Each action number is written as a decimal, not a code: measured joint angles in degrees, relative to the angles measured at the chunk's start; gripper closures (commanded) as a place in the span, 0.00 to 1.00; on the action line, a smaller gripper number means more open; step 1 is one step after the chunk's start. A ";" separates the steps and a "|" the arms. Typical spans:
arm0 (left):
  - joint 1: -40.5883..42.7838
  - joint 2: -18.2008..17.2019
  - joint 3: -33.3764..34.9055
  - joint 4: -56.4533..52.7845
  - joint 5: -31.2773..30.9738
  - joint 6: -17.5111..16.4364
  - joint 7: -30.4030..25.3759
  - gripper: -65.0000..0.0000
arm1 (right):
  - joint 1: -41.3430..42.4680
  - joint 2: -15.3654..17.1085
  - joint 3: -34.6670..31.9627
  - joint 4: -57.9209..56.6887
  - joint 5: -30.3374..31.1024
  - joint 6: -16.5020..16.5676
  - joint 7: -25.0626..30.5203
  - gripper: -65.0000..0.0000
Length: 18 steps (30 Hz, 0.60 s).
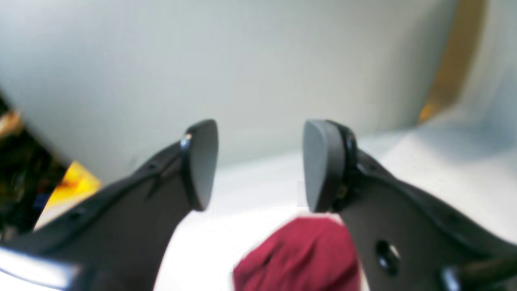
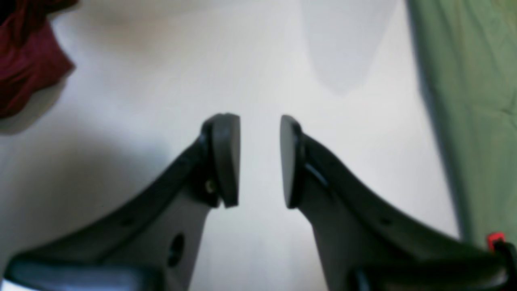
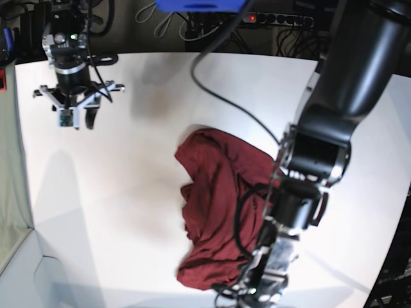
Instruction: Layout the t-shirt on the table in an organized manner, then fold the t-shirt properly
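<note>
The maroon t-shirt (image 3: pixel 215 212) lies crumpled in a heap on the middle of the white table (image 3: pixel 128 192). My left gripper (image 1: pixel 260 165) is open and empty, well above the shirt's near edge (image 1: pixel 299 258); in the base view it (image 3: pixel 257 292) is at the bottom by the shirt's front end. My right gripper (image 2: pixel 259 161) is open with a narrow gap and empty over bare table. In the base view it (image 3: pixel 77 115) hangs at the far left corner, well away from the shirt. The shirt shows in the right wrist view's top left corner (image 2: pixel 28 68).
A black cable (image 3: pixel 225 96) runs from the back over the table to the left arm. A power strip and cables (image 3: pixel 282 18) lie behind the table. Green cloth (image 2: pixel 472 121) hangs past the table's left edge. A yellow object (image 1: pixel 74 188) lies off the table.
</note>
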 measured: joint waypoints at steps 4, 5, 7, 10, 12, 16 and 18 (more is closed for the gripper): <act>8.96 -5.84 -0.07 13.14 0.04 0.28 4.83 0.49 | 3.17 0.02 -5.90 0.00 0.00 0.00 -4.22 0.72; 11.21 -7.30 -0.09 16.37 -0.13 0.42 6.45 0.49 | 4.15 0.02 -7.56 0.00 0.02 0.00 -5.22 0.72; 16.94 -10.45 -0.07 23.15 -0.02 0.24 8.09 0.49 | 6.03 -0.04 -11.15 -0.13 0.09 -0.02 -7.91 0.72; 24.96 -14.82 -0.04 30.29 0.04 0.33 10.25 0.49 | 9.88 0.02 -15.69 -1.84 0.28 -0.04 -10.62 0.72; 29.68 -17.14 -0.37 33.79 -0.09 0.31 11.21 0.49 | 12.37 -0.04 -18.03 -3.89 0.09 0.02 -11.41 0.72; 39.34 -19.34 -8.37 40.19 -0.20 -0.50 10.82 0.49 | 15.50 -2.38 -20.31 -7.65 0.28 -0.02 -12.98 0.72; 42.82 -19.85 -15.23 42.10 0.00 -0.70 10.82 0.49 | 17.16 -2.91 -21.53 -9.62 0.22 0.00 -14.14 0.71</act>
